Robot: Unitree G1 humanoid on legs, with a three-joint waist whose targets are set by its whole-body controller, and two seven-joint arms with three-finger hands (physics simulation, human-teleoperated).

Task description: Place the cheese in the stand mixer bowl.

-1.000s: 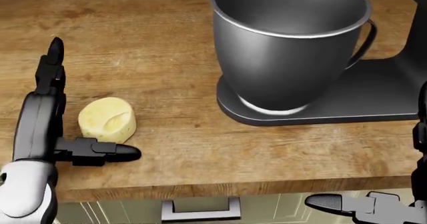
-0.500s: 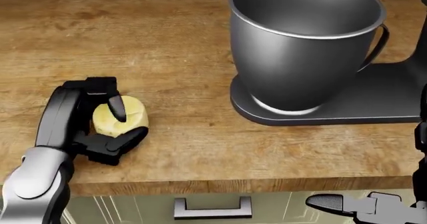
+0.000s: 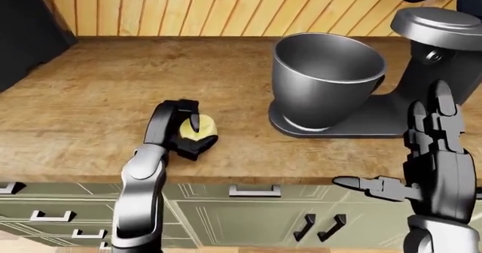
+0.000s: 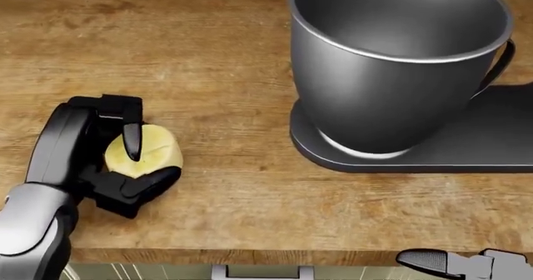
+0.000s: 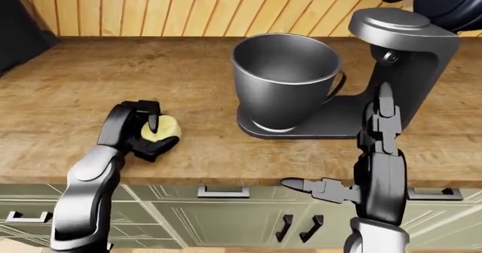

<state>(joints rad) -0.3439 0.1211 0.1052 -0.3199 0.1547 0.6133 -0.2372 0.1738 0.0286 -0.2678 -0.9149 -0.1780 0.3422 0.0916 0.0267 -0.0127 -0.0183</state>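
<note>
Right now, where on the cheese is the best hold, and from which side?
Around its rounded sides, coming from the head view's left. The cheese is a short puck lying flat on the counter, and the left robot hand already wraps it: one finger over the top, thumb under the near edge.

Cheese [image 4: 148, 152]: partly covered by left hand [image 4: 100, 161] fingers. Stand mixer [image 5: 407, 55]: head cut off at top edge. Right hand [image 4: 454, 262]: mostly cropped in head view
</note>
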